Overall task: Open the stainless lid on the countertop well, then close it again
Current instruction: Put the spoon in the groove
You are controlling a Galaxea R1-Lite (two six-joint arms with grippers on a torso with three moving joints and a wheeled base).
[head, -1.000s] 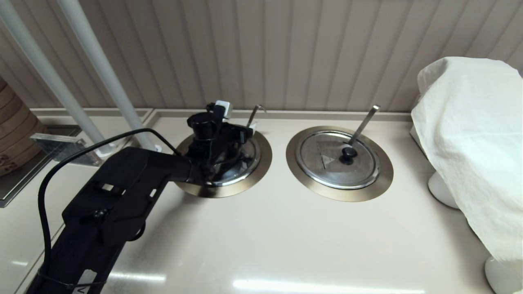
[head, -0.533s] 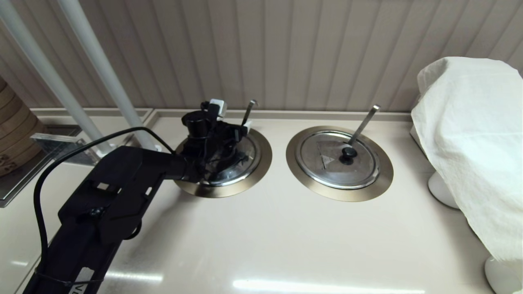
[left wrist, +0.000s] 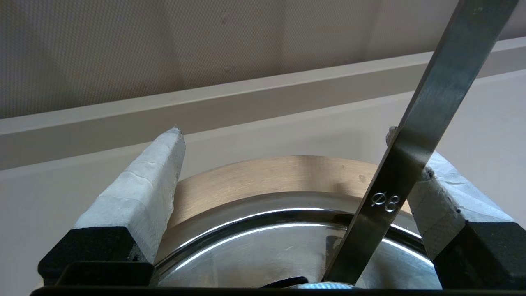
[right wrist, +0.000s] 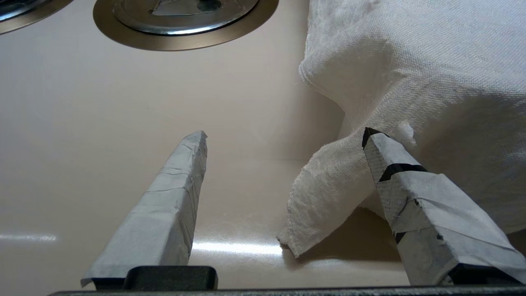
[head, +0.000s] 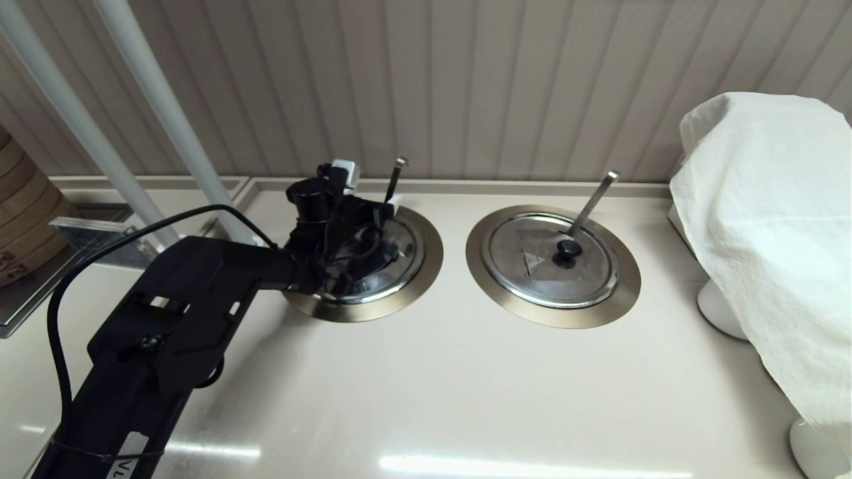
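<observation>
The stainless lid (head: 401, 251) sits in the left countertop well (head: 426, 269), mostly hidden in the head view by my left arm. My left gripper (head: 374, 214) hovers low over it, open. In the left wrist view the shiny lid (left wrist: 263, 250) and the bronze ring of the well (left wrist: 279, 176) lie below the wide-apart fingers (left wrist: 139, 189). A flat steel ladle handle (left wrist: 415, 135) rises from the lid's notch and leans against the other finger. The black knob barely shows at the picture's lower edge. My right gripper (right wrist: 283, 137) stands open, low over the counter beside a white cloth.
The twin lid (head: 532, 266) with its own ladle handle (head: 592, 199) fills the right ring (head: 486, 296). A white cloth (head: 765, 233) covers something at the right. White poles (head: 166, 120) and a stack of wooden baskets (head: 20, 213) stand at the left. The wall runs close behind.
My left gripper has shifted left and a little farther back over the lid. The ladle handle beside it has swung left and stands more upright.
</observation>
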